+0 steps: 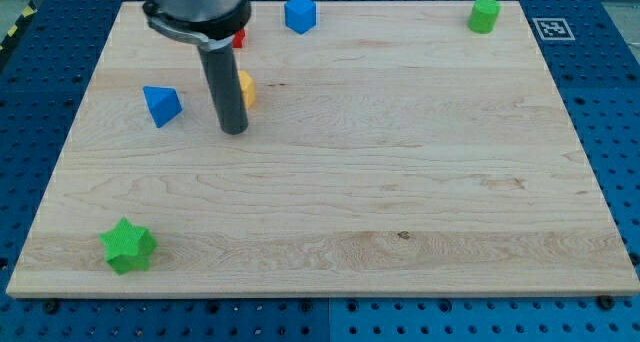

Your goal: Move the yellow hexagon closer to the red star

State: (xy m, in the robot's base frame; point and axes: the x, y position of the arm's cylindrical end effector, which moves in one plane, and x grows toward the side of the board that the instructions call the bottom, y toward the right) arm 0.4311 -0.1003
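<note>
At the view's bottom left, a green star (128, 246) lies near the board's corner, well apart from the work and of no concern to the step. The wooden board (400, 182) is otherwise bare through its lower half.

Further up, the rod is seen standing on the board with my tip (233, 131) at its lower end. No gripper is fitted, so nothing is clenched or grasped; whether the rod's side is already touching a block cannot be told. A blue triangular block (161, 104) lies just to the view's left of the rod, apart from it.

The yellow hexagon (246, 88) is seen only in part, showing at the rod's right edge, slightly above the tip. The red star (239, 38) is mostly hidden behind the arm's body, above the yellow hexagon and near it; only a red sliver shows.

It is judged that the push is best made from below: the tip is to be placed just under the hexagon's lower face, centred on it, and driven towards the view's top. An off-centre contact is to be avoided, since the hexagon is likely to spin aside. The stroke is best kept short, so that the star is not knocked away.

At the far edge, a blue block (300, 13) and a green block (484, 15) are left untouched.
</note>
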